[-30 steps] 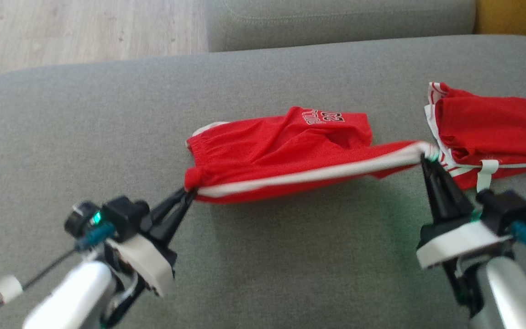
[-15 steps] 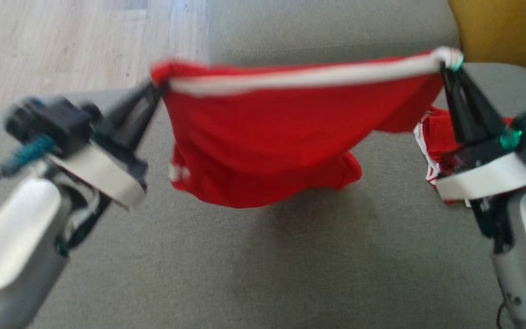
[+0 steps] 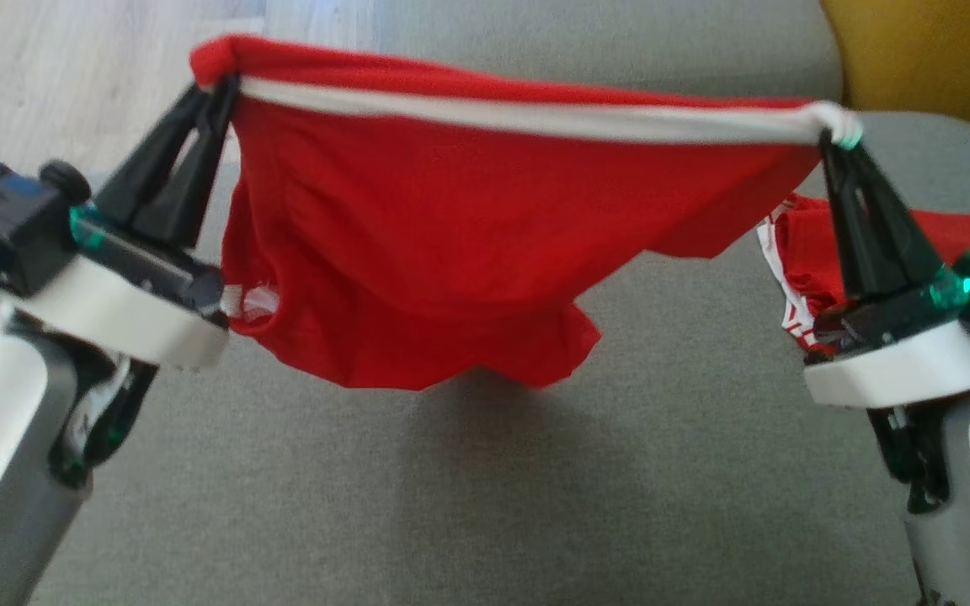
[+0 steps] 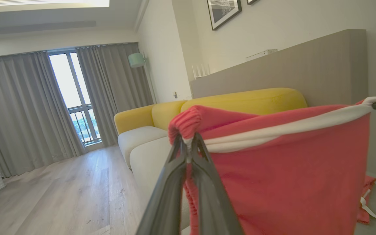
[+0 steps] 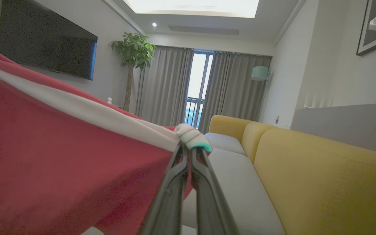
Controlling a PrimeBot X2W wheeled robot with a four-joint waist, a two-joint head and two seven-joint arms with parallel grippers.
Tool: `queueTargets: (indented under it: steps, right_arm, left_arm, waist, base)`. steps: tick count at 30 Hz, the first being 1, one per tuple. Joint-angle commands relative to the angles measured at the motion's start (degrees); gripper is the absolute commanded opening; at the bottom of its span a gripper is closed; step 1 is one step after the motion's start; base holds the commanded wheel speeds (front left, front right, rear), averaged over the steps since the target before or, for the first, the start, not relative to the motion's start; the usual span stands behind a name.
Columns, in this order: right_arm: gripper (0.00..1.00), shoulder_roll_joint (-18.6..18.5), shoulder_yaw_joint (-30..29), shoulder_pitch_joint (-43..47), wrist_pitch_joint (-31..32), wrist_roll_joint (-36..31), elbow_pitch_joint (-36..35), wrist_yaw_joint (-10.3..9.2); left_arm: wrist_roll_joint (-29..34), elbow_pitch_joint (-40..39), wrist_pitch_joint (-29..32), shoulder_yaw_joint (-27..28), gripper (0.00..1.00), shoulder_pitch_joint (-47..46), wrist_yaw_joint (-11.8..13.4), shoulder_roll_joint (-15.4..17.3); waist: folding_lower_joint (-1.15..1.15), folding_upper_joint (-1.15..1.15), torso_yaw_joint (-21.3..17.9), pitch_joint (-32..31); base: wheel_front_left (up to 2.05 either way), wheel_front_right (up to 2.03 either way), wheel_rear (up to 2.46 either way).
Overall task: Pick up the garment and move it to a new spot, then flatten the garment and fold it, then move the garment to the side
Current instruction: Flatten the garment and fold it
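1. Lifted off the grey seat cushion (image 3: 451, 505) since a second ago, the red garment (image 3: 418, 252) now hangs above its far edge, stretched between the left gripper (image 3: 217, 86) and the right gripper (image 3: 828, 143). Another red garment (image 3: 796, 252) lies by the cushion's right edge.
2. Left wrist view: the left gripper (image 4: 188, 143) is pinched tight on the gathered red corner, and the cloth (image 4: 289, 176) hangs to its right.
3. Right wrist view: the right gripper (image 5: 189, 150) is clamped on the white-trimmed corner, and the cloth (image 5: 60, 169) hangs to its left.

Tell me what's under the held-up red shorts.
Under the red shorts: grey cushion carrying their shadow. The cushion strip behind the hanging cloth is covered, so unknown. A second red garment lies off to the right, not underneath.
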Motion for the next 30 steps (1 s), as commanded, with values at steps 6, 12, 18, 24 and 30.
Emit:
queueTargets:
  steps: [6, 12, 18, 24, 30]
  right_arm:
    - [0.00, -1.4, 0.8, -3.4, 2.0, -0.3, -3.1, -0.05]
    - [0.00, -4.8, 4.4, -14.8, 6.5, 1.7, 0.7, -0.05]
    - [0.00, -6.8, 11.5, -39.1, 6.3, 4.0, 15.9, -0.05]
    - [0.00, -3.7, 9.0, -61.9, -3.2, -0.5, 35.8, -0.05]
    - [0.00, -1.6, 9.0, -64.8, -9.1, -4.1, 49.5, -0.05]
  left_arm:
    - [-1.3, -2.7, 2.0, 2.7, 0.00, -2.8, -0.4, 3.0]
    - [-4.0, 2.5, 4.9, 1.6, 0.00, -11.5, -4.4, 0.3]
    - [-2.5, 19.6, 4.8, -0.3, 0.00, -30.7, -8.2, -4.0]
    - [1.7, 37.1, -7.2, 0.7, 0.00, -50.1, -8.9, -9.7]
    - [1.6, 48.8, -16.1, -2.5, 0.00, -52.4, -9.3, -13.7]
  waist:
    - [0.01, 0.00, 0.2, 4.5]
    - [0.01, 0.00, 0.2, 13.4]
    - [0.01, 0.00, -1.1, 22.3]
    - [0.01, 0.00, -1.1, 26.1]
    - [0.01, 0.00, -0.1, 26.4]
  base:
    - [0.00, 0.00, 0.00]
    - [0.00, 0.00, 0.00]
    - [0.00, 0.00, 0.00]
    - [0.00, 0.00, 0.00]
    - [0.00, 0.00, 0.00]
